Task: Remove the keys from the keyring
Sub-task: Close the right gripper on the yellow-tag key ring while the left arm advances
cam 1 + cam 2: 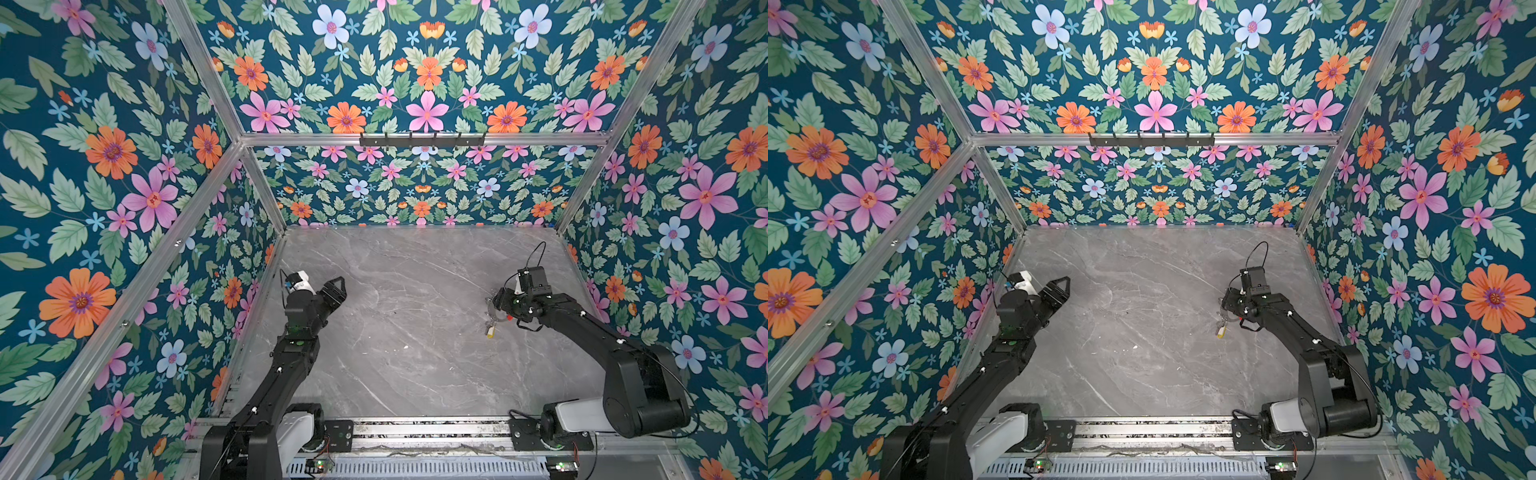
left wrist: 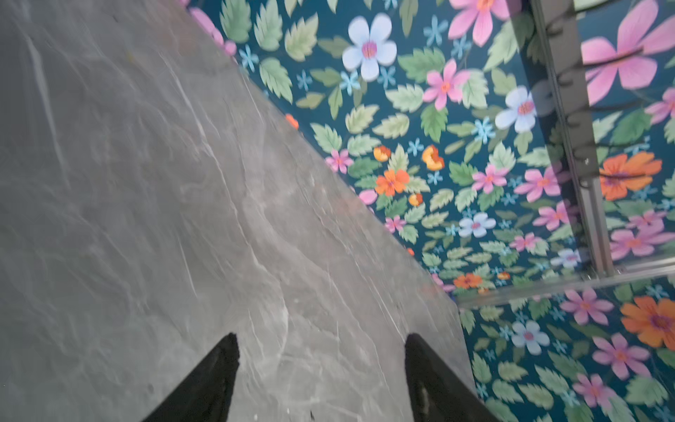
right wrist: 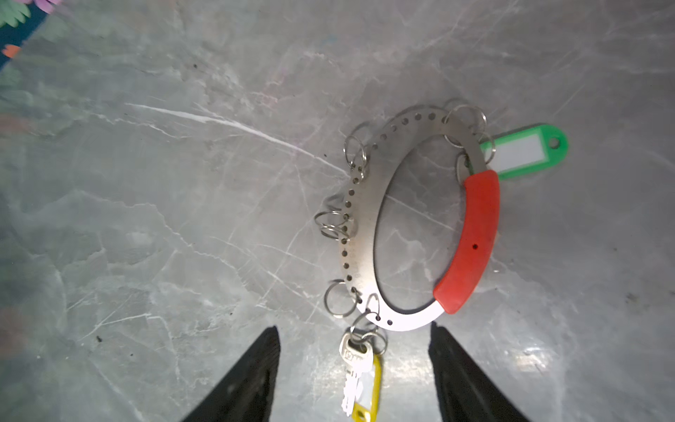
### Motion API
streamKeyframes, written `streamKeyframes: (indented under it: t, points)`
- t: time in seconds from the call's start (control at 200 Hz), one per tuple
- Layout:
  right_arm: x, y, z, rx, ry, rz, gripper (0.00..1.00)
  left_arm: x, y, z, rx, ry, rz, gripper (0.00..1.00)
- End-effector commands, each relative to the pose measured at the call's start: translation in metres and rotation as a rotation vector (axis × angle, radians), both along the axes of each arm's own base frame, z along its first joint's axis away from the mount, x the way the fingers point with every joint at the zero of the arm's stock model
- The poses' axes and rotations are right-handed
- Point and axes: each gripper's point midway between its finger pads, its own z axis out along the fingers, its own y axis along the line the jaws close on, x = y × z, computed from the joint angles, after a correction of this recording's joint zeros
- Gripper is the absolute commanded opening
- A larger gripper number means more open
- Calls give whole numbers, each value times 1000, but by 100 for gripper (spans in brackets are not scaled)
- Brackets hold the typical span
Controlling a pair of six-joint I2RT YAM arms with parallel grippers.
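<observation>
The keyring (image 3: 359,255) lies flat on the grey marble table: a metal ring with a red curved segment (image 3: 475,237) and small silver loops along its rim. A silver key (image 3: 352,369) on a yellow tag (image 3: 370,387) hangs from a loop at the ring's near end. It lies between the spread fingers of my right gripper (image 3: 353,327), which is open and touches neither. A green tag (image 3: 522,151) lies past the ring's far side. In both top views the yellow tag (image 1: 491,331) (image 1: 1222,331) shows just below the right gripper (image 1: 494,307). My left gripper (image 2: 321,335) (image 1: 341,289) is open over bare table, far to the left.
Flowered walls enclose the table (image 1: 415,353) on three sides, with aluminium frame bars at the corners. A black hook rail (image 1: 422,140) is mounted on the back wall. The arm bases sit on a rail (image 1: 415,432) along the front edge.
</observation>
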Motion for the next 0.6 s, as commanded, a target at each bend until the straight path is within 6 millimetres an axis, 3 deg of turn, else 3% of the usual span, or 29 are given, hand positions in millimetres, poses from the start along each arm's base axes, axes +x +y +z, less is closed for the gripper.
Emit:
streamKeyframes:
  t: [0.0,0.18,0.405,0.595]
  points:
    - [0,1,-9,-36,39,20,63,-21,-32,-14,9,31,-127,75]
    - [1,4,-24,-53,103,11,55,-46,-65,-33,99,79,-220,76]
    - [-9,1,-37,-112,169,-59,46,-57,-72,-50,129,120,-244,77]
    - [-10,11,-41,-101,174,-47,41,-58,-79,-54,105,124,-279,77]
